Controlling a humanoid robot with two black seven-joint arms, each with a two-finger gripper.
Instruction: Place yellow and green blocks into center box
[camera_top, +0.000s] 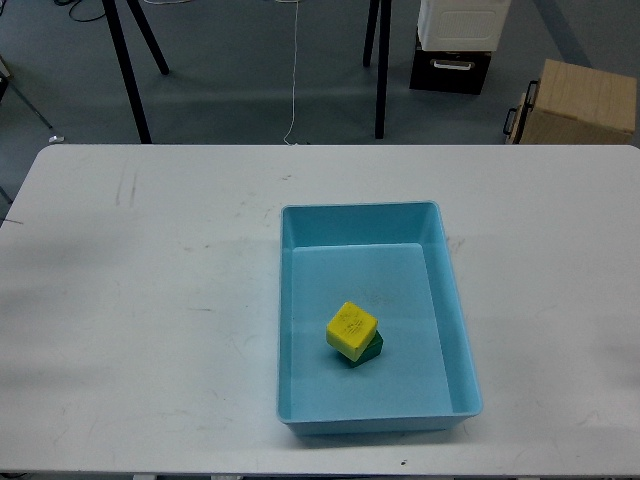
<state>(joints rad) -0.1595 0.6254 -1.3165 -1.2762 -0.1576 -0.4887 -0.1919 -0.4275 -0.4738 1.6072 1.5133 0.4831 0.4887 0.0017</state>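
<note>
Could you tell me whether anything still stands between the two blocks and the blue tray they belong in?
Nothing visible does. The yellow block and green block already lie inside the blue tray, yellow sitting partly atop green. Neither tool is in view.

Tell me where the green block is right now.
In the head view, the green block lies inside the light blue tray, toward its near half, mostly hidden under the yellow block that rests on top of it.
</note>
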